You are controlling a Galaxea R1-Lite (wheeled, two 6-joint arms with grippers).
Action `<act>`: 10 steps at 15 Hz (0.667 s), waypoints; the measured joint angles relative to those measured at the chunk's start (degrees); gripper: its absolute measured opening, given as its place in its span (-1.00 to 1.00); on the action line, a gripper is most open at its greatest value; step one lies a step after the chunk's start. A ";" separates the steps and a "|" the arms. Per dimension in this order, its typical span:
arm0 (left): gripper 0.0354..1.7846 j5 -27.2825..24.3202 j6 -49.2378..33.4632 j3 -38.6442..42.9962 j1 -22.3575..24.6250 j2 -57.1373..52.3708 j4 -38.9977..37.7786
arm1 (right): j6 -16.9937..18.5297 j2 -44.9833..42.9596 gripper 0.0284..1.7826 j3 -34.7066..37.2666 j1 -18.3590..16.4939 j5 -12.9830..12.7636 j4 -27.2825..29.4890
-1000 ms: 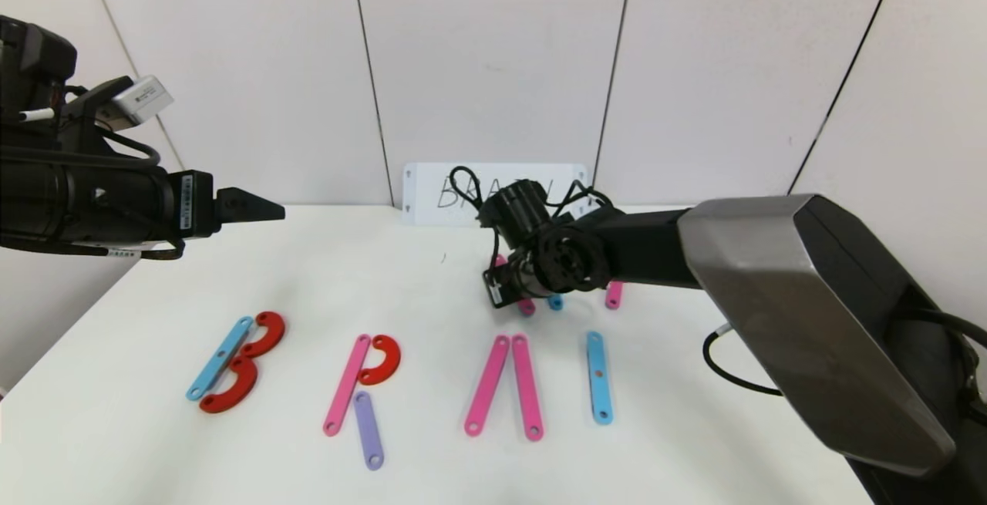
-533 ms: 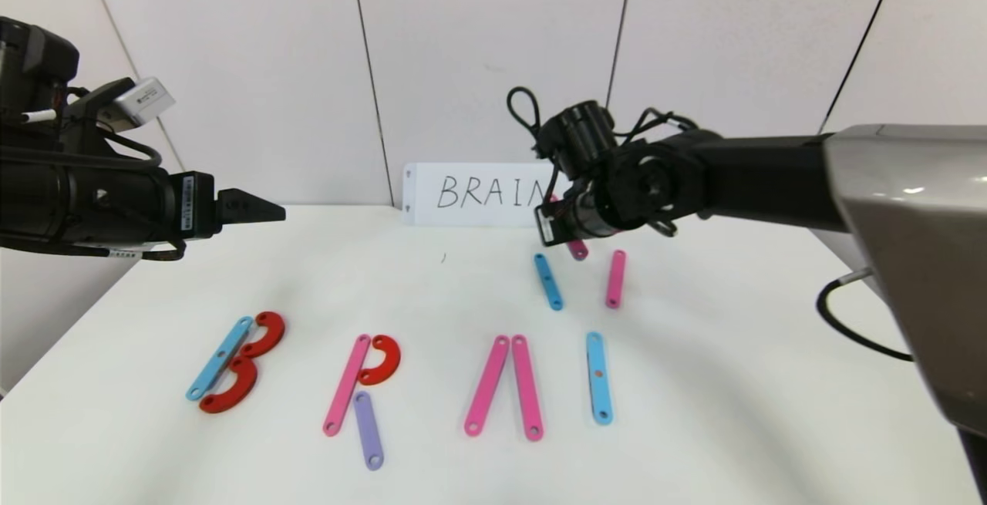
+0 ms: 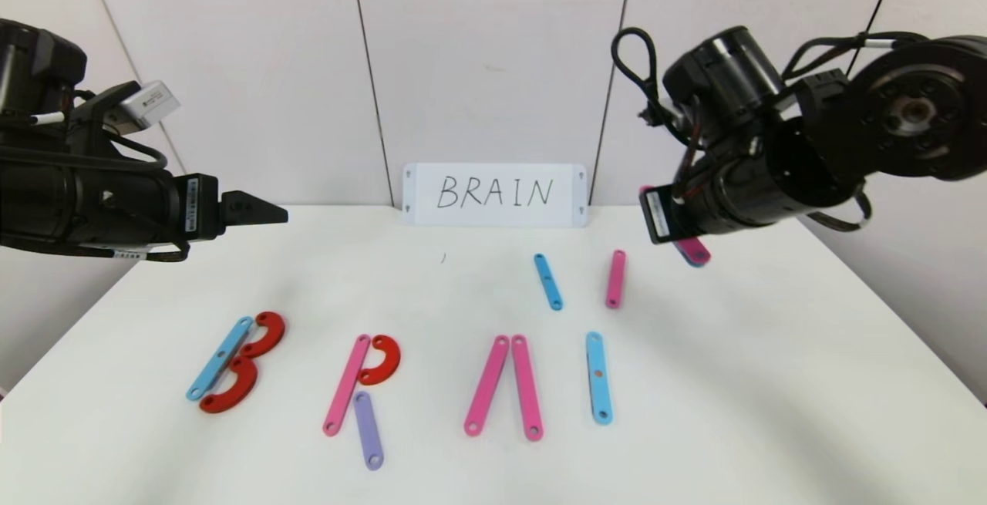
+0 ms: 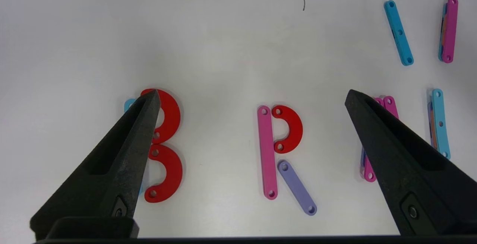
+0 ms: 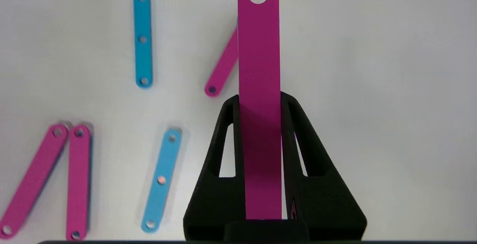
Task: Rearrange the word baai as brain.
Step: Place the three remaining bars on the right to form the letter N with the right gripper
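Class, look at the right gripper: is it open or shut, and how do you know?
Shut. In its wrist view the right gripper has both fingers pressed against a pink bar, held off the table.

white card [image 3: 494,195] | handwritten BRAIN | upright against wall, table's [image 3: 771,382] far edge

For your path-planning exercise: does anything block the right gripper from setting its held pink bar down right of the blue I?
Nothing visible does. The right gripper holds the pink bar in the air, and the table right of the blue I is bare.
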 joint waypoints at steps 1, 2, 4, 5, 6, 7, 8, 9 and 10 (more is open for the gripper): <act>0.94 0.00 0.00 -0.01 0.00 0.05 0.00 | 1.16 -2.34 -0.69 4.66 0.11 -0.06 -0.02; 0.94 0.00 -0.02 -0.04 0.00 0.11 -0.02 | 2.74 -4.35 -0.69 9.31 0.28 -0.11 -0.33; 0.94 0.02 0.00 -0.06 -0.02 0.24 0.00 | 6.39 -7.28 -0.69 18.44 0.72 -0.17 -3.17; 0.94 0.02 -0.02 -0.06 0.00 0.33 0.00 | 7.72 -8.16 -0.69 22.80 0.85 -0.11 -6.14; 0.94 0.02 0.00 -0.06 -0.02 0.39 -0.02 | 8.40 -8.63 -0.69 26.62 0.96 0.09 -9.62; 0.94 0.00 0.00 -0.06 0.00 0.52 -0.02 | 8.70 -8.72 -0.69 30.07 1.05 0.33 -13.79; 0.94 0.00 0.00 -0.10 0.00 0.66 -0.04 | 9.01 -8.37 -0.69 32.79 1.08 0.57 -18.30; 0.94 0.00 0.00 -0.12 -0.02 0.79 -0.02 | 9.40 -7.74 -0.69 34.78 1.13 0.77 -22.33; 0.94 0.00 -0.02 -0.12 -0.05 0.89 -0.02 | 10.03 -7.17 -0.69 35.67 1.16 1.07 -24.56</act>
